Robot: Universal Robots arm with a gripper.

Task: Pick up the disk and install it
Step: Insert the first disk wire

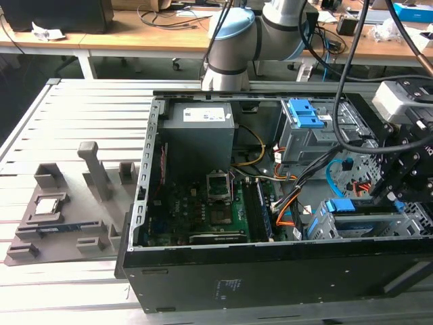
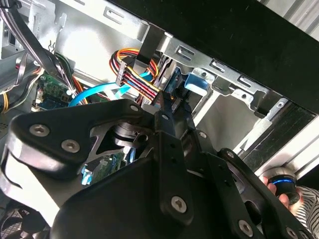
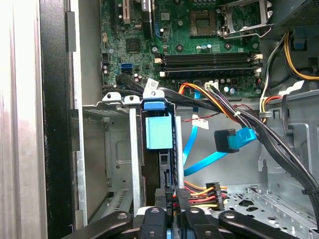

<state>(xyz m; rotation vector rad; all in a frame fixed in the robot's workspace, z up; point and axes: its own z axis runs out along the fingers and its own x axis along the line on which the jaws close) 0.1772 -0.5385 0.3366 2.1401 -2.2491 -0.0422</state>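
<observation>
The disk (image 1: 357,208) stands on edge in the metal drive cage (image 1: 406,227) at the front corner of the open computer case, on the exterior view's right. Its blue plastic rail and tab (image 3: 158,132) face the first wrist view. My gripper (image 1: 390,198) reaches down onto the disk from above the cage. In the first wrist view the gripper (image 3: 170,213) has its black fingers (image 3: 152,219) pressed on either side of the disk's dark end. The second wrist view has the gripper (image 2: 167,107) tips drawn together at the blue part (image 2: 174,84), by a cable bundle.
Loose power and blue data cables (image 3: 234,139) hang right beside the cage. The motherboard (image 1: 216,203) and a grey metal box (image 1: 197,139) fill the rest of the case. A grey fixture (image 1: 64,217) holding a small chip lies on the exterior view's left. A hand (image 2: 279,191) shows outside the case.
</observation>
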